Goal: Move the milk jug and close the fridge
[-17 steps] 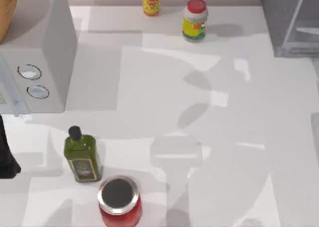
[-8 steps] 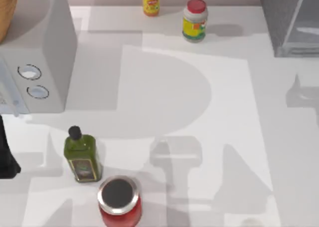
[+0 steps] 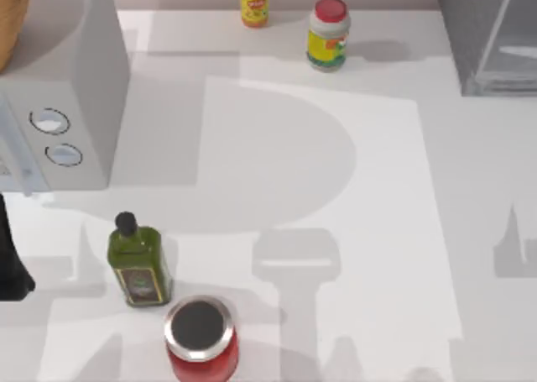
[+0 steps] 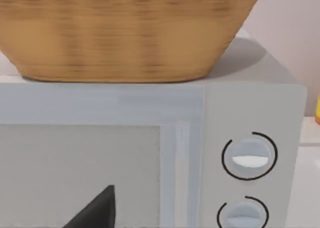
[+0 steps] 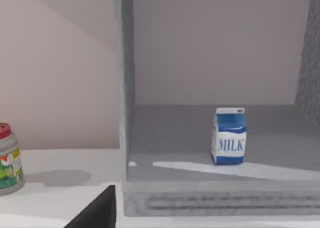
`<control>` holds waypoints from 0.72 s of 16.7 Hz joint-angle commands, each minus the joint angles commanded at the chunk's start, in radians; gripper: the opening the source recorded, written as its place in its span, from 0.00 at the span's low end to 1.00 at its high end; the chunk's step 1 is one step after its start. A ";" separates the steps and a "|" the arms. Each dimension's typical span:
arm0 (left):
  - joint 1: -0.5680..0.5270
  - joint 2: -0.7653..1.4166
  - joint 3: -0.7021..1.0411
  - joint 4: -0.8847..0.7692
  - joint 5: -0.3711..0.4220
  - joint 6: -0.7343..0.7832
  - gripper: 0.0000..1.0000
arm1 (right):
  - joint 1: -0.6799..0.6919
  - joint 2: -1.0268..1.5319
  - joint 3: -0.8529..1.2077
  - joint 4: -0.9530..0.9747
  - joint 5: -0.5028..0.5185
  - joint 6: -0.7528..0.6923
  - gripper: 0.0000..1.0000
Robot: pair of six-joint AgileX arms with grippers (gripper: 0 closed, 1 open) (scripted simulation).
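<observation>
Blue milk jug upright inside fridge, door open

The fridge is cut off, its door perhaps open.

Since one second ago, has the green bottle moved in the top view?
No. The green bottle stays beside the red jar, below the white appliance.

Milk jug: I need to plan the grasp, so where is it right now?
In the right wrist view the milk jug stands upright on the floor inside the open fridge, which sits at the table's far right corner in the top view.
</observation>
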 joint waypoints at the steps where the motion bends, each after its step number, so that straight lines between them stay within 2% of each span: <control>1: 0.000 0.000 0.000 0.000 0.000 0.000 1.00 | 0.010 -0.050 -0.043 -0.014 0.002 0.000 1.00; 5: 0.000 0.000 0.000 0.000 0.000 0.000 1.00 | 0.034 -0.145 -0.132 -0.043 0.005 0.000 1.00; 12: 0.000 0.000 0.000 0.000 0.000 0.000 1.00 | 0.034 -0.166 -0.109 -0.075 0.002 -0.001 1.00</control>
